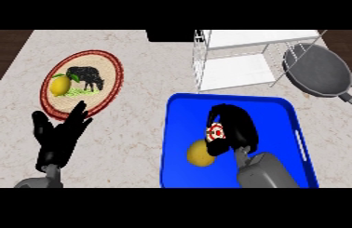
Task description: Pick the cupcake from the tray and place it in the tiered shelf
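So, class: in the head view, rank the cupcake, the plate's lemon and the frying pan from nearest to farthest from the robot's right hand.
1. Cupcake: inside the right hand, over the tray.
2. Frying pan: upper right, beside the shelf.
3. Lemon: far left, on the plate.

My right hand (232, 129) curls over the cupcake (216, 131) on the blue tray (180, 129), so only its red-and-white patterned top peeks out beside my fingers; the rest is hidden beneath my palm. The yellow fruit (199, 153) just left of my wrist is partly covered by my thumb side. Beyond my hand, the tiered shelf (240, 59) is cut off at the top, and the dark pan (317, 71) to its right runs past the edge. My forearms leave at the bottom.
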Tool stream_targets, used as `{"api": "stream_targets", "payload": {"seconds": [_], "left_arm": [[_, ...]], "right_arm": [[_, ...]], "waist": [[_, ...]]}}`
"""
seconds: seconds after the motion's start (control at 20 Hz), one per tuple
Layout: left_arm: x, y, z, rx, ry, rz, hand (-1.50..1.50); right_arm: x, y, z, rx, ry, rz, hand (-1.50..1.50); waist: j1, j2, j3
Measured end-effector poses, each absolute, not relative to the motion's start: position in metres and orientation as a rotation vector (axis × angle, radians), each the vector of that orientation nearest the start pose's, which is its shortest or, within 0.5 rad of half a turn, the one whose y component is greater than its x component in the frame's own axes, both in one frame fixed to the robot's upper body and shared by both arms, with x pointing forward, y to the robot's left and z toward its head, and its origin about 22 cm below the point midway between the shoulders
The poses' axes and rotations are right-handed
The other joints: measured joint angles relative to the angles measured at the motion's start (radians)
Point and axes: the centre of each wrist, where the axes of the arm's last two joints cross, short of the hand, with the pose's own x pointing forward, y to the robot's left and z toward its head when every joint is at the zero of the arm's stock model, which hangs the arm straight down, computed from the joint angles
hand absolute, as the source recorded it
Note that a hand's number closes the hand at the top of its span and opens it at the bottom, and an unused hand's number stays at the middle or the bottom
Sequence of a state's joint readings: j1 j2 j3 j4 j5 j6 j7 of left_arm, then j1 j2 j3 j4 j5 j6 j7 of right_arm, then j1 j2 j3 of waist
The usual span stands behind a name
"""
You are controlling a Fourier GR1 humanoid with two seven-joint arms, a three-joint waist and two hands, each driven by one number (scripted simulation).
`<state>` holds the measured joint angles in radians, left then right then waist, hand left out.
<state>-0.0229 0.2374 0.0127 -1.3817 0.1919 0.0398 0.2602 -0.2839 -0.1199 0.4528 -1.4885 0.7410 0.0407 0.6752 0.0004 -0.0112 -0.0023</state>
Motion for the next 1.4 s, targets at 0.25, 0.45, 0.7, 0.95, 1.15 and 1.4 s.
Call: {"api": "stream_targets", "payload": {"seconds": [0.25,0.45,0.7,0.95,1.15,1.4], "left_arm": [[0.246,0.295,-0.021,0.094,-1.148,0.038,0.00],[0.245,0.300,-0.022,0.108,-1.138,0.045,0.00],[0.244,0.299,-0.021,0.107,-1.136,0.054,0.00],[0.245,0.298,-0.022,0.094,-1.141,0.051,0.00],[0.246,0.298,-0.020,0.100,-1.133,0.049,0.00],[0.246,0.292,-0.020,0.097,-1.139,0.045,0.00]], "right_arm": [[0.261,-0.099,0.078,-0.492,-1.350,1.053,1.50],[0.234,-0.098,0.122,-0.488,-1.517,1.021,1.50],[0.211,-0.112,0.187,-0.586,-1.634,0.906,1.50],[0.205,-0.125,0.246,-0.652,-1.724,0.801,1.50],[0.215,-0.141,0.280,-0.678,-1.782,0.727,1.50],[0.239,-0.156,0.315,-0.699,-1.789,0.649,1.50]], "waist": [[0.000,0.003,0.003],[-0.010,0.002,0.005],[-0.011,0.001,0.005],[-0.006,0.003,0.005],[-0.003,0.004,0.005],[0.000,0.005,0.004]]}}
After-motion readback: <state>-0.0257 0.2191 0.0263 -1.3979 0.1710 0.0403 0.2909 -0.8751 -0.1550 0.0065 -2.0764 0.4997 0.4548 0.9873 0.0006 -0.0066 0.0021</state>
